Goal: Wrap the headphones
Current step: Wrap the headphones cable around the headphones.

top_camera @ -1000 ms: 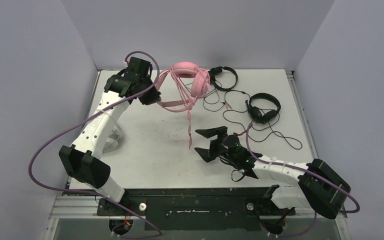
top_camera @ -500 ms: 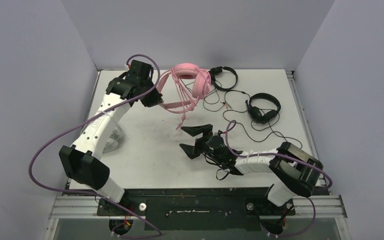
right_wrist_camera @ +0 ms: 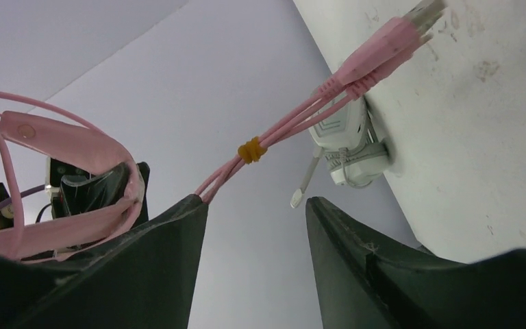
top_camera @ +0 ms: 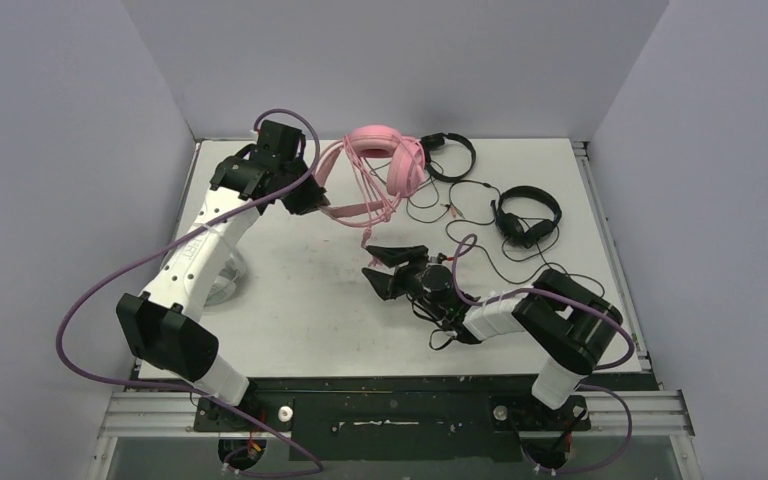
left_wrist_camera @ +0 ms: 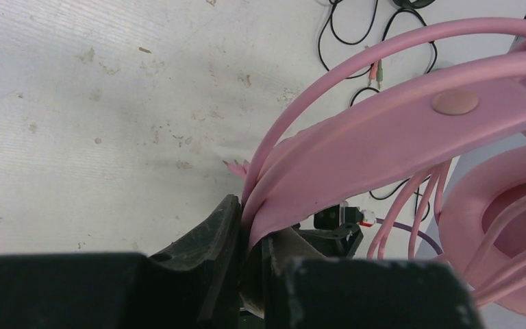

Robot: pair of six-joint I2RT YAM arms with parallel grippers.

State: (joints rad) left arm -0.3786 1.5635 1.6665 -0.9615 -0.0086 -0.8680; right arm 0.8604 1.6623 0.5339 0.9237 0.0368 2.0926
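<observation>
Left gripper (top_camera: 307, 199) pinches pink headset (top_camera: 372, 140) by its band at upper centre, right gripper (top_camera: 392, 266) mid-frame has jaws apart with cable (right_wrist_camera: 249, 149) at 1 finger's edge, so closing may miss it and the wrap slackens.

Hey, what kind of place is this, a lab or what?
Most likely a robotics lab cell: a scuffed white table boxed in by bare walls, a left arm and right arm bolted at its near edge, and a pink headset and black headsets as practice items.
</observation>
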